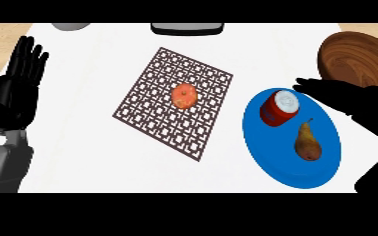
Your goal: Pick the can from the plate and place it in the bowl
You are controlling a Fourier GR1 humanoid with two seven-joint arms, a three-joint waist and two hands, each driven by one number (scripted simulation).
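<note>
- The red cylindrical can with a white top (282,108) lies tilted on the upper part of the blue oval plate (266,155), its white end turned up and to the right.
- A brown-yellow pear (307,142) lies on the same plate just below and to the right of the can, stem pointing up; the two are close, and I cannot tell whether they touch.
- The round brown wooden bowl (345,57) sits at the upper right of the white counter (88,145), partly cut off by the view's edge, beyond the plate's upper right rim.
- The right hand (347,97) comes in from the right edge, black, with fingers stretched out and apart, pointing left; its fingertips (303,86) are just above and to the right of the can's white top, very near it and not closed around it. The hand overlaps the bowl's lower rim and the plate's upper right rim.
- The left hand (21,87) shows at the left edge, open with fingers straight and pointing up, resting, well apart from the plate.
- A brown lattice-patterned square mat (159,125) lies turned like a diamond in the middle of the counter, with a small orange round fruit (184,95) on it near its centre.
- At the top edge are a dark tray-like object with a grey inside (187,28) and a grey rounded object (70,26), both cut off.
</note>
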